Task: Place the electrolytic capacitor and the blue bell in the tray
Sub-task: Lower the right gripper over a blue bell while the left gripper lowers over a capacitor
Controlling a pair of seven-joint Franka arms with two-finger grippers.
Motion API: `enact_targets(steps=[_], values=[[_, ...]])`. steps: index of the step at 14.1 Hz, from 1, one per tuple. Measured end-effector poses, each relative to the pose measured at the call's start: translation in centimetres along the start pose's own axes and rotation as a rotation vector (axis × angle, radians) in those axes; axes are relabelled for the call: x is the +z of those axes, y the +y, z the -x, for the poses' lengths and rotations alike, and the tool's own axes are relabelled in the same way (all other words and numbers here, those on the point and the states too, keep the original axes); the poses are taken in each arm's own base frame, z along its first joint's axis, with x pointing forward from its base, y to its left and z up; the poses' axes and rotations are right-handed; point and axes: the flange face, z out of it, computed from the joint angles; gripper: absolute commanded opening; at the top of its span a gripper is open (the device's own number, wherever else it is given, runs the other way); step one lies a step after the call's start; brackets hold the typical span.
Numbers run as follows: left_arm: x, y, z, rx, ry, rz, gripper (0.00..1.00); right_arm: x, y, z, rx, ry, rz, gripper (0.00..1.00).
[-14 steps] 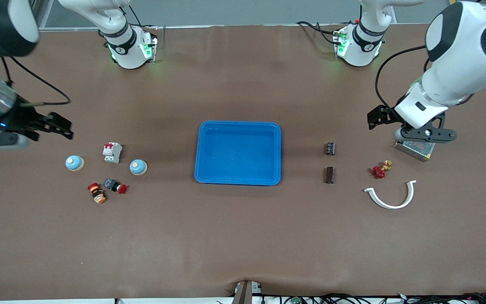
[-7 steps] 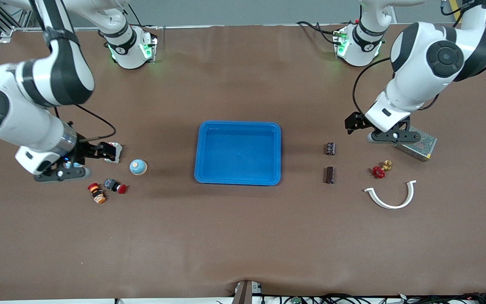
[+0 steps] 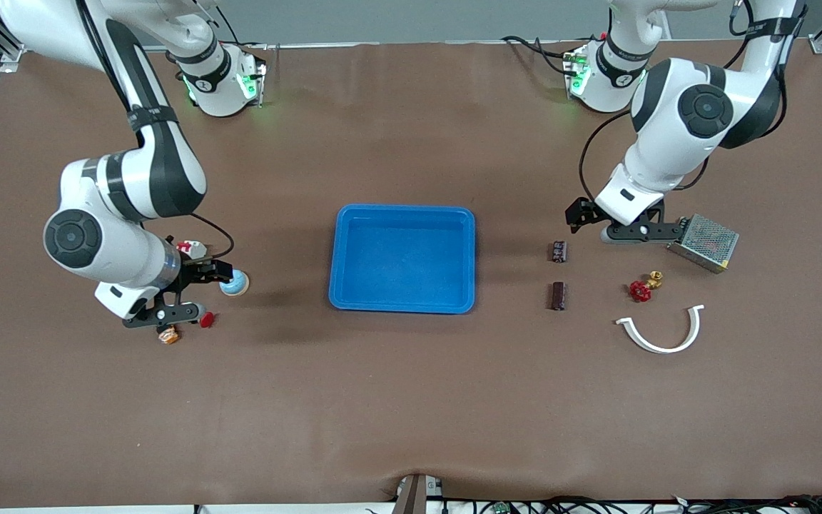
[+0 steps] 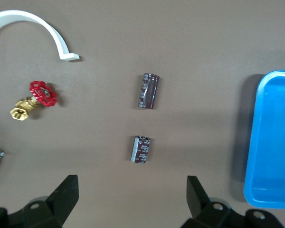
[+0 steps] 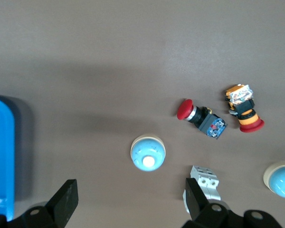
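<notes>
Starting point: your tray at frame center is empty. Left end effector, fully open, hovers by the capacitor; right end effector, fully open, over the blue bell. Both placements remain.

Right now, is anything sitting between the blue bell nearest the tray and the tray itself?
Nothing visible. The blue bell and the tray have only bare table between them. The open right gripper hangs over the bell's edge.
</notes>
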Motion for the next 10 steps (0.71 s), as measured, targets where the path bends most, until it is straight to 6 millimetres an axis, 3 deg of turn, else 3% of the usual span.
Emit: enact_targets(steps=[5, 10], values=[[4.7, 0.4, 2.8, -0.005, 0.010, -0.005, 1.00, 4.3, 0.6, 1.1, -0.004, 0.007, 0.004, 1.00], [8.6, 0.5, 3.9, 0.021, -0.023, -0.037, 1.00, 8.3, 1.2, 2.6, -0.047, 0.035, 0.006, 1.00]])
